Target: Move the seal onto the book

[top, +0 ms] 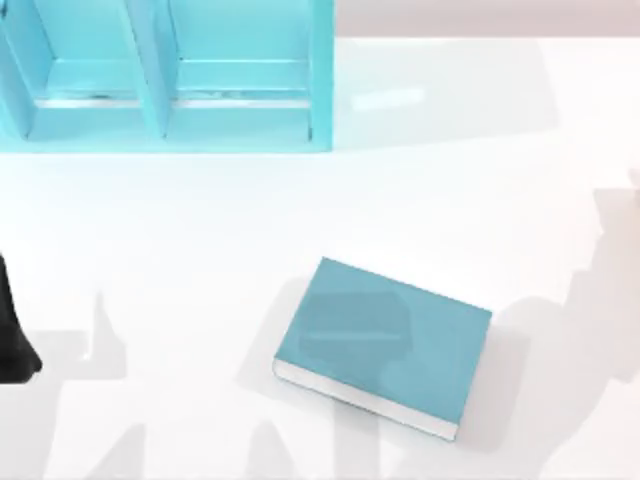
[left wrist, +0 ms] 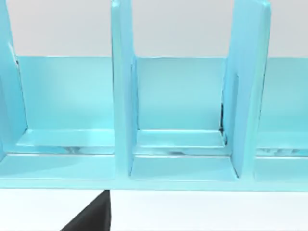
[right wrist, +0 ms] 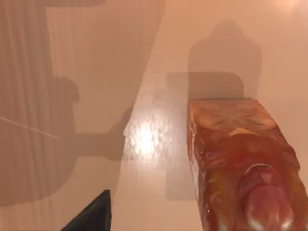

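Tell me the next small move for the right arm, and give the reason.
Probably lower the right gripper onto the seal and close on it: the right wrist view looks down on it standing on bare table, ungripped, while the book has nothing on its cover.

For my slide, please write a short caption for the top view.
Teal book lying flat on the white table, teal shelf unit behind it at the left.
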`<state>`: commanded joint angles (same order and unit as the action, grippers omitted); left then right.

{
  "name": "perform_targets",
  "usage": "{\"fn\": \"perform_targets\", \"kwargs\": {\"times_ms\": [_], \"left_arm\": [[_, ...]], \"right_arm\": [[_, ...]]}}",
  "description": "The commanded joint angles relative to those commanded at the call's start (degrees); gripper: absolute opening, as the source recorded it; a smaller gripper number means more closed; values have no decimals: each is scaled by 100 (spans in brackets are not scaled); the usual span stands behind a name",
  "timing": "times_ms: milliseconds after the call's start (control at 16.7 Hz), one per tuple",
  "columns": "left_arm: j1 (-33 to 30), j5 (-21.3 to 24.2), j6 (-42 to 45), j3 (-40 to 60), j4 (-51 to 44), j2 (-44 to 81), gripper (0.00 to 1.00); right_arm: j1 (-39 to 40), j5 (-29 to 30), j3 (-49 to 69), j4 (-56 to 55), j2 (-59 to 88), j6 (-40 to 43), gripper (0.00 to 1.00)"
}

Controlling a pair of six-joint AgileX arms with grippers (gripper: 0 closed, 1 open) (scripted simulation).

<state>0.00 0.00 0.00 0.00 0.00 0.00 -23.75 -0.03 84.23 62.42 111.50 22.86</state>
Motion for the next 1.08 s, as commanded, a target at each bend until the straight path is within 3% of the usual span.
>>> {"fn": "perform_targets", "kwargs": {"times_ms": [360,660,1080], "left_arm": [[0,0,0,0,0,0,100],[0,0,0,0,0,0,100],[0,0,0,0,0,0,100]], "right_arm": [[-25,9,-763,-1107,349,15,100],[-29,7,-797,-1165,372,21,100],[-29,7,-797,-1165,372,21,47]]}}
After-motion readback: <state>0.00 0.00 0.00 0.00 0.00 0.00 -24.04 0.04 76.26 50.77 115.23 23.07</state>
